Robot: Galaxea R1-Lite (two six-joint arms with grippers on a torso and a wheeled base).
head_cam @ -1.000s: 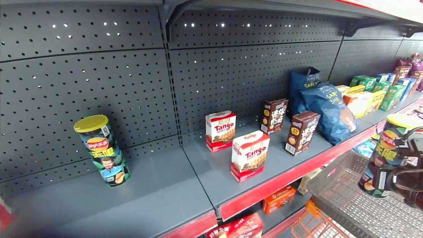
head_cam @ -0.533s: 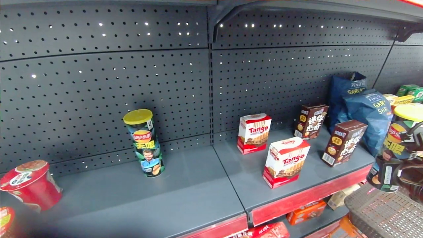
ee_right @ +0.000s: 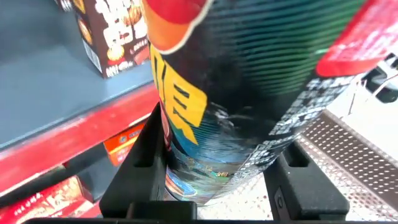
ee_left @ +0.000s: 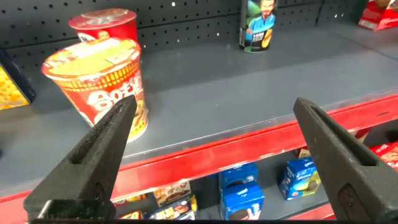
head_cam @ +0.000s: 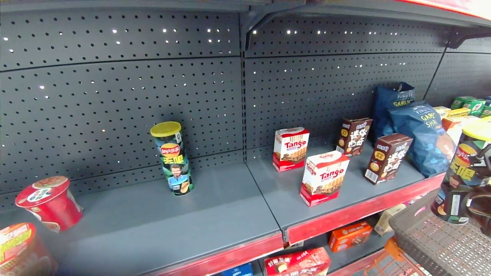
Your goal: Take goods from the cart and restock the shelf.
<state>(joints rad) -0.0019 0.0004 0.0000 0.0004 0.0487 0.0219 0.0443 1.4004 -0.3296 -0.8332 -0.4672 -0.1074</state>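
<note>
Over at nine o'clock on the shelf (head_cam: 153, 214), two red noodle cups are sitting. The nearer cup (head_cam: 19, 249) is getting cut off by the corner of the frame, while the farther cup (head_cam: 48, 201) is standing whole at its one o'clock. The left claw (ee_left: 214, 155) is hanging wide open in front of the shelf's red edge, holding nothing.

Toward the middle, the first chip can (head_cam: 172, 159) is standing upright near the back panel, alone. At its three o'clock, two wafer boxes (head_cam: 290, 148) are standing one ahead of the other, then two brown boxes (head_cam: 387, 158) likewise. Two blue bags (head_cam: 422, 134) are leaning beyond those, the front one hiding much of the rear one. The green and yellow cartons (head_cam: 466, 107) past them are running off the frame, too crowded to count.

At four o'clock, the right claw (ee_right: 217, 180) is gripping the second chip can (head_cam: 464, 176) by its lower half, above the grey cart basket (head_cam: 429, 237). Its fingers (ee_right: 143, 162) are around the can above its base, and the yellow lid is slipping past the frame edge.

Under the shelf, an orange box (head_cam: 350, 235) and a red pack (head_cam: 297, 262) are peeking out, partly hidden.
</note>
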